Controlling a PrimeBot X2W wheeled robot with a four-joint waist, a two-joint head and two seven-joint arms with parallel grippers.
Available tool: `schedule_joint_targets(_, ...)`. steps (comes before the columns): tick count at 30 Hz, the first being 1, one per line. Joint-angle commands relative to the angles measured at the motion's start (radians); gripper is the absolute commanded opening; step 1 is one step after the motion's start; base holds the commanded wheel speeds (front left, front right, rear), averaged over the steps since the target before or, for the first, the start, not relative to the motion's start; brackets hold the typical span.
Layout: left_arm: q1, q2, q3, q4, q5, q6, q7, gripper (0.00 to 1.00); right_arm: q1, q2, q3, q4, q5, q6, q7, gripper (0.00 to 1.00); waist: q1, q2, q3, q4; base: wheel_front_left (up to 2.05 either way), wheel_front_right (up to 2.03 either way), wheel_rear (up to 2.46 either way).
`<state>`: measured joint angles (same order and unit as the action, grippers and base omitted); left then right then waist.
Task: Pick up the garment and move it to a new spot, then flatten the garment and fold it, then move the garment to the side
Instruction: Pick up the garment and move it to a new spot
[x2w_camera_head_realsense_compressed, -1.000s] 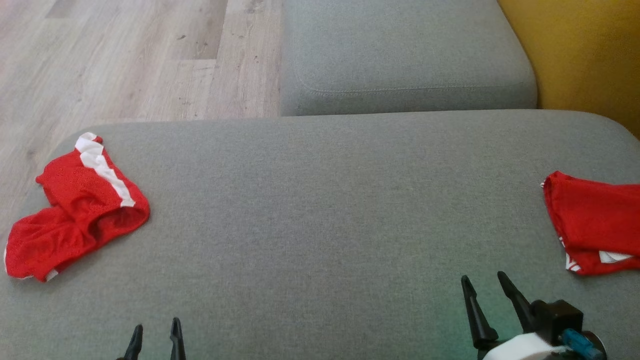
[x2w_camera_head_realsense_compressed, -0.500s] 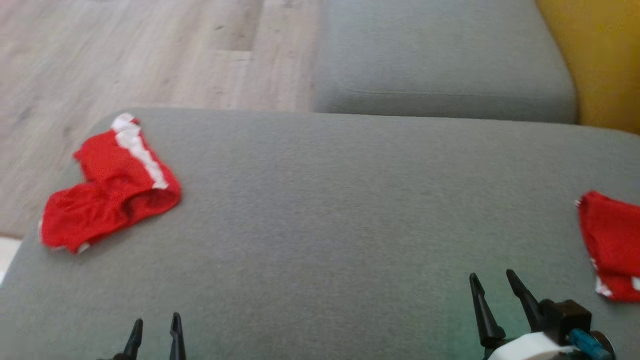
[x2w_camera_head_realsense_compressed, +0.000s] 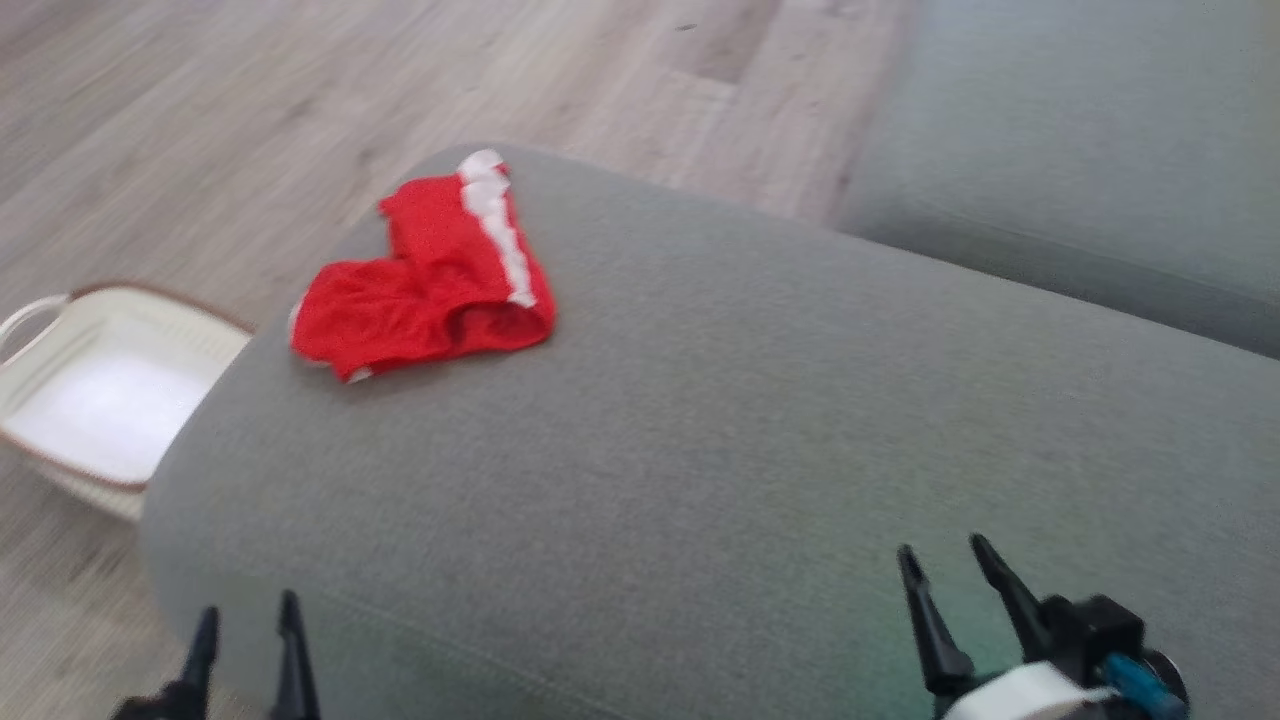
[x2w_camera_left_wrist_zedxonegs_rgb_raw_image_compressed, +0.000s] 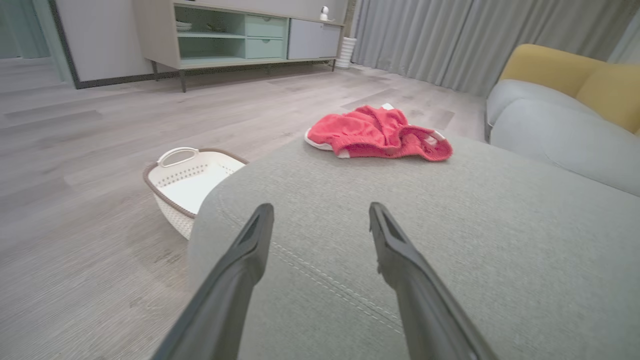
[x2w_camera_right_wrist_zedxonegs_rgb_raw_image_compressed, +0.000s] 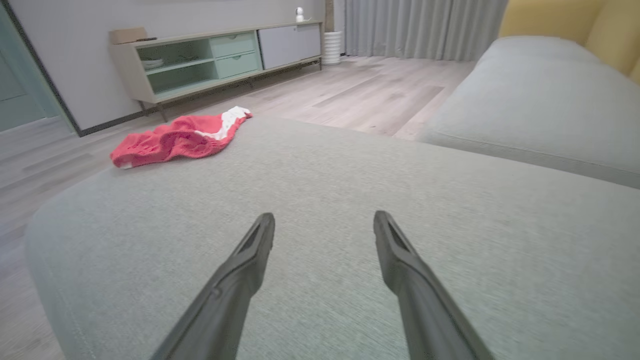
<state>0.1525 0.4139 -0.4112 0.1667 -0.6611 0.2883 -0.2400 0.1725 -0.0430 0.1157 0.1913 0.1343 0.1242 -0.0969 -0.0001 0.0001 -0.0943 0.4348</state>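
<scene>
A crumpled red garment (x2w_camera_head_realsense_compressed: 430, 275) with a white stripe lies near the far left corner of the grey cushion (x2w_camera_head_realsense_compressed: 750, 420). The left wrist view has the garment (x2w_camera_left_wrist_zedxonegs_rgb_raw_image_compressed: 377, 134) ahead of the fingers, and the right wrist view has the garment (x2w_camera_right_wrist_zedxonegs_rgb_raw_image_compressed: 175, 140) far off to the left. My left gripper (x2w_camera_head_realsense_compressed: 247, 625) stands open at the cushion's near left edge, nothing between its fingers. My right gripper (x2w_camera_head_realsense_compressed: 945, 570) stands open over the cushion's near right part, also empty. Both are well short of the garment.
A white basket (x2w_camera_head_realsense_compressed: 95, 390) with a brown rim sits on the wooden floor left of the cushion; the basket (x2w_camera_left_wrist_zedxonegs_rgb_raw_image_compressed: 192, 182) looks empty. A second grey cushion (x2w_camera_head_realsense_compressed: 1090, 170) lies at the back right. A low sideboard (x2w_camera_right_wrist_zedxonegs_rgb_raw_image_compressed: 215, 60) stands against the far wall.
The head camera has swung to the left: the red garment now sits nearer the view's middle, the basket has come into view, and the second red garment at the right has left it.
</scene>
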Motion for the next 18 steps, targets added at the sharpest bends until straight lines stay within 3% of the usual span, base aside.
schedule_joint_targets(1,-0.035,0.023,0.063,-0.045,-0.008,0.011,-0.014,1.00,-0.073,-0.007,0.036,-0.028,-0.006,0.007,-0.007,1.00,0.0001,-0.0001,0.027,0.045,0.00,0.00,0.00)
schedule_joint_targets(11,0.012,0.030,0.144,-0.103,0.003,0.034,-0.020,1.00,-0.134,-0.007,0.078,-0.025,-0.018,0.007,-0.001,1.00,0.0001,-0.0001,0.050,0.063,0.00,0.00,0.00)
schedule_joint_targets(14,-0.004,0.054,0.173,-0.130,-0.001,0.036,-0.016,1.00,-0.135,-0.007,0.063,-0.038,-0.030,0.007,0.000,1.00,0.0001,-0.0001,0.054,0.066,0.00,0.00,0.00)
schedule_joint_targets(18,-0.070,0.129,0.205,-0.184,0.006,0.029,0.034,1.00,-0.122,-0.007,0.030,-0.080,-0.037,0.007,-0.006,1.00,0.0001,-0.0001,0.060,0.071,0.00,0.00,0.00)
